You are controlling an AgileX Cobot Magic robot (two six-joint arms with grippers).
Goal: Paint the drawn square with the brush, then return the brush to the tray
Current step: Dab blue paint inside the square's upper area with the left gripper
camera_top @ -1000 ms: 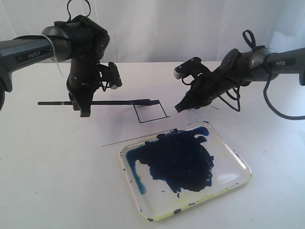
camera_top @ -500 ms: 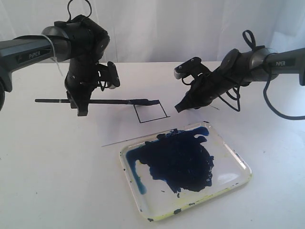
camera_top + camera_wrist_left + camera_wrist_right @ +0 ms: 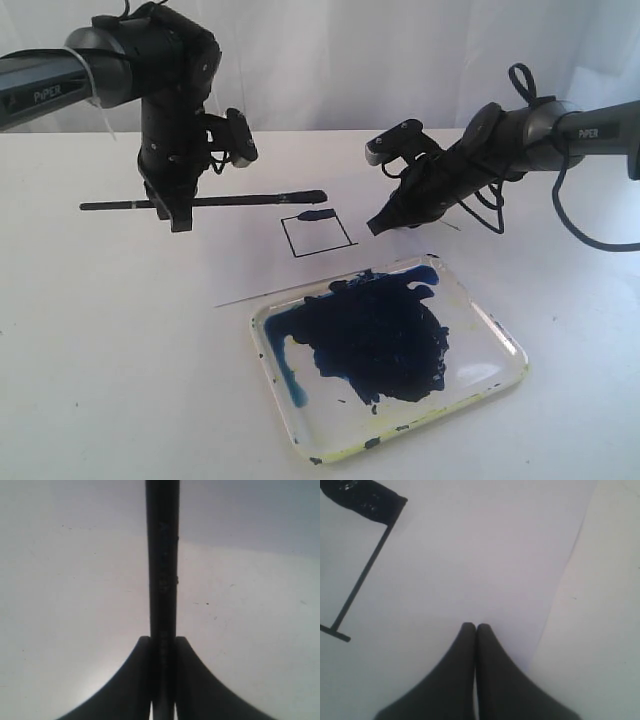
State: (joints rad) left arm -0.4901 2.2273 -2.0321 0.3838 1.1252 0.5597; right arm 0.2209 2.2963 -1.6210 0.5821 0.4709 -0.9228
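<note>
Only readable text: "PiPER", white lettering, on the dark grey left arm link (image 3: 45, 96) and again on the right arm link (image 3: 597, 131), exterior view.

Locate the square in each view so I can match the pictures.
Exterior: square mid-picture, between the arms, behind the tray.
Left wrist: not in it; only the brush in the shut left claw.
Right wrist: one side and a corner, ahead of the shut right claw.
Shared landmark: blue stroke on the square's far edge, in exterior and right wrist.
</note>
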